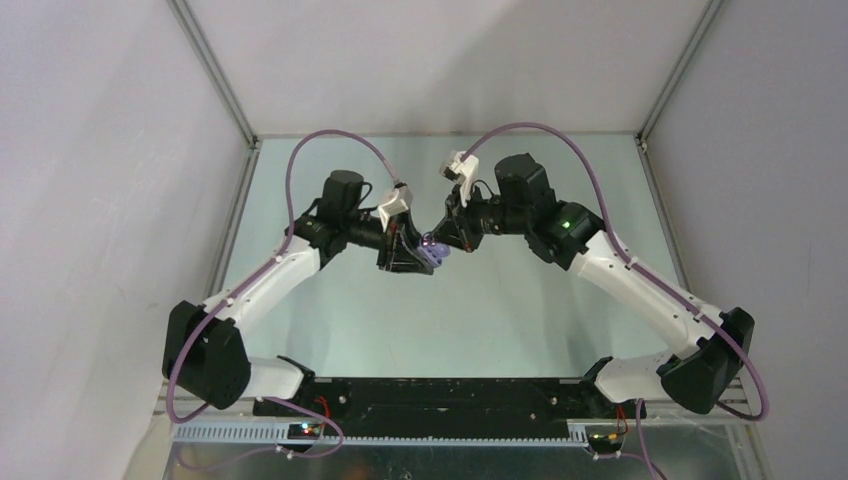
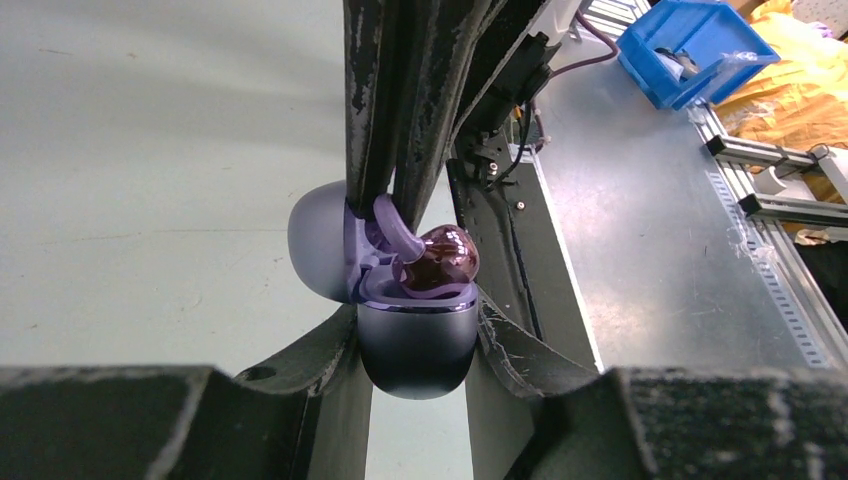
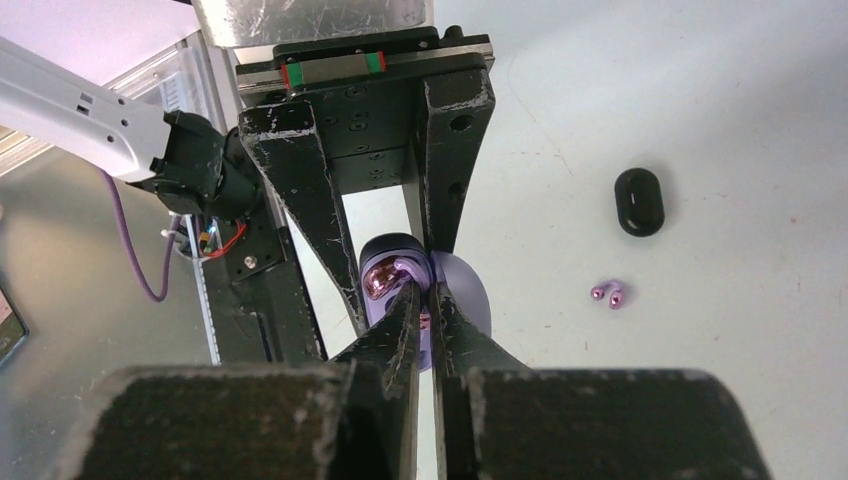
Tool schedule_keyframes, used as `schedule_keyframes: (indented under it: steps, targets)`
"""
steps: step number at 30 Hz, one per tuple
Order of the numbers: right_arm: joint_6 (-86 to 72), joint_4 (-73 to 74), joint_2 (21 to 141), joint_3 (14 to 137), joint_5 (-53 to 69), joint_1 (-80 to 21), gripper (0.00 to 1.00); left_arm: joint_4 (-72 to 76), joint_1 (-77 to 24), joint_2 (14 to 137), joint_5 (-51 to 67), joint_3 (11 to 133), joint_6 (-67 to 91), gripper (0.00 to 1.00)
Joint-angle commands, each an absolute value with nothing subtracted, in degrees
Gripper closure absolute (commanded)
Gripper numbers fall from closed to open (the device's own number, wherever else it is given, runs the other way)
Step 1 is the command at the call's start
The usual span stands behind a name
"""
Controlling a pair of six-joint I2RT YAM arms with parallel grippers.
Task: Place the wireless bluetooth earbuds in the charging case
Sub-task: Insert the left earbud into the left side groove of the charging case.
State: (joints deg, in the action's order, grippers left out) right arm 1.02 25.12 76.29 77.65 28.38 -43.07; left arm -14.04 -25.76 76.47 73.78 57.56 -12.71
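Left wrist view: the left pincer (image 2: 415,325) grips the open charging case (image 2: 415,355), and the right pincer (image 2: 395,205) pinches a dark earbud (image 2: 440,262) sitting half in its cup. It likely needs a gentle, straight push.

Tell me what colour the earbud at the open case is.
The earbud is glossy dark purple; clearest in the left wrist view.

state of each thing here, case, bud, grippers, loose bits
charging case: lid open, gripped off the table
earbud: at the case mouth, pinched
left gripper: shut on charging case
right gripper: shut on earbud
black oval piece: loose on table
another small purple earbud: loose on table
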Motion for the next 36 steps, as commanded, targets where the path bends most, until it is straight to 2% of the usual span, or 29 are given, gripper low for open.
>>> schedule_keyframes:
  steps: [1,17,19,23,25,36]
  targets:
    - [0.68,23.5,76.9,76.71,26.66,-43.89,0.94,-13.42,-26.02,74.69,75.66,60.78,-13.82,1.0]
    - [-1.9,22.56,76.08,75.64,26.41,-42.57,0.97,-7.39,-25.4,74.56,72.75,59.61,-7.32,1.0]
    - [-3.38,21.45,76.47,75.97,26.82,-41.49,0.98,-1.46,-25.44,74.69,70.67,57.99,-2.51,1.0]
    - [-3.89,21.71,77.13,77.87,24.82,-40.33,1.0,20.38,-25.33,75.88,64.97,51.34,20.09,1.0]
    - [-3.57,22.01,77.26,79.01,22.94,-40.26,1.0,31.81,-25.39,77.35,63.35,48.24,26.52,1.0]
    - [-1.32,21.56,79.29,80.39,14.8,-42.42,1.0,43.18,-25.41,78.99,58.8,44.77,35.32,1.0]
